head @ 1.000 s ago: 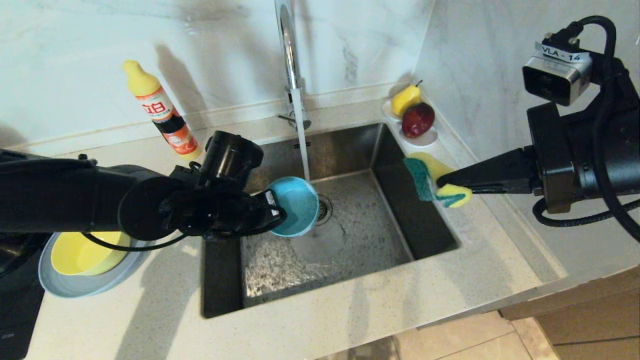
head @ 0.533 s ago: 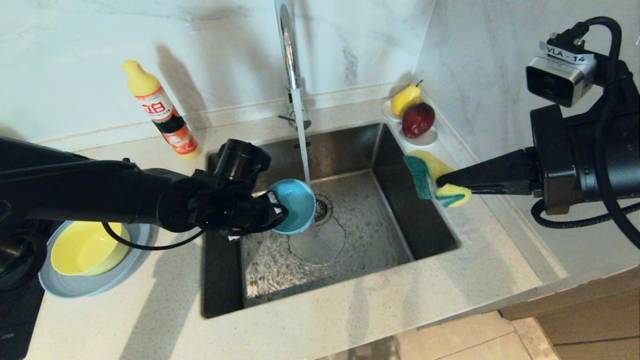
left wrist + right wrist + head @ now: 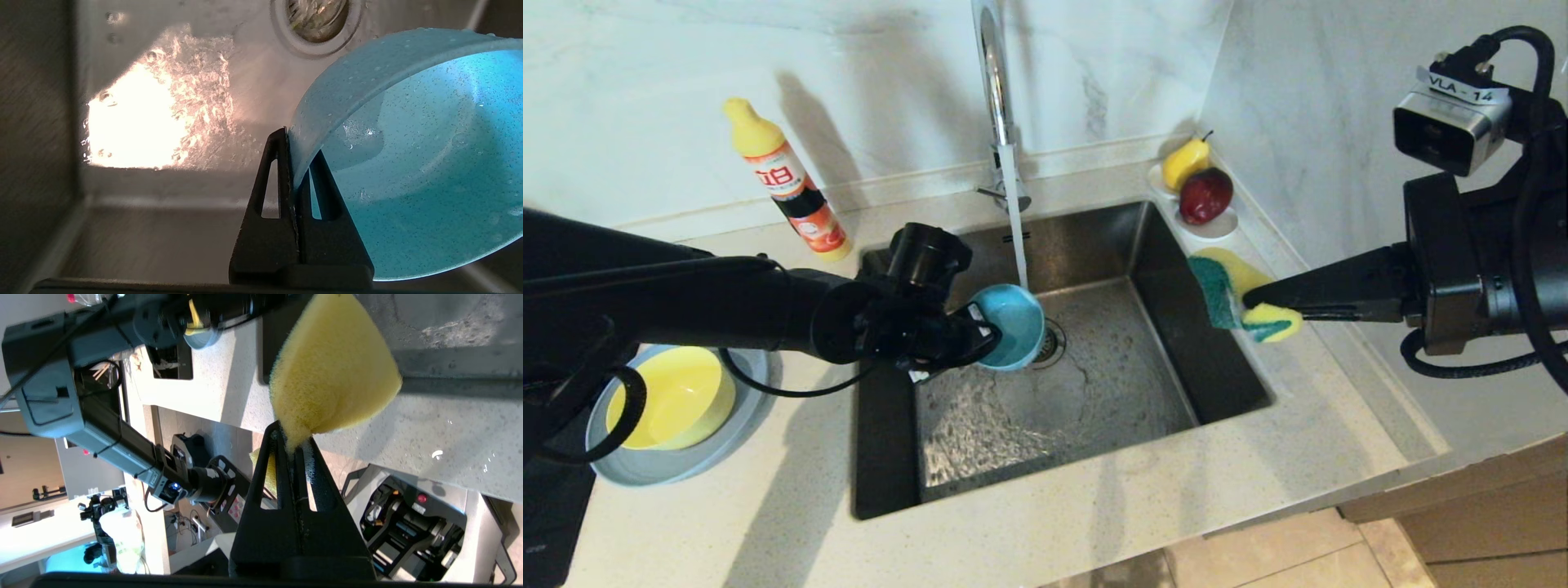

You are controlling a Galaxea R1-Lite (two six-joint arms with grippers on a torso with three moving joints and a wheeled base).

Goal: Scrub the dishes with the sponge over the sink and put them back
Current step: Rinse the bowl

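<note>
A small teal-blue bowl point(image 3: 1013, 327) hangs tilted over the steel sink point(image 3: 1094, 392), right under the running water stream point(image 3: 1015, 229). My left gripper point(image 3: 984, 336) is shut on its rim; in the left wrist view the bowl point(image 3: 416, 163) sits wet between the two black fingers point(image 3: 271, 179), above the drain point(image 3: 316, 18). My right gripper point(image 3: 1250, 300) is shut on the yellow sponge point(image 3: 1241, 302) with its green layer, held over the sink's right edge. The sponge point(image 3: 331, 371) shows pinched in the right wrist view. A pale yellow bowl point(image 3: 674, 396) rests in the grey-blue plate point(image 3: 662, 469) on the left counter.
A detergent bottle point(image 3: 784, 184) stands at the back left. The chrome faucet point(image 3: 996, 98) rises behind the sink. A white dish point(image 3: 1217, 224) with a pear and a red apple sits in the back right corner. The counter's front edge drops to the floor.
My left arm has reached further over the sink, carrying the teal bowl back and slightly right, closer under the stream. The right gripper with the sponge has shifted only slightly.
</note>
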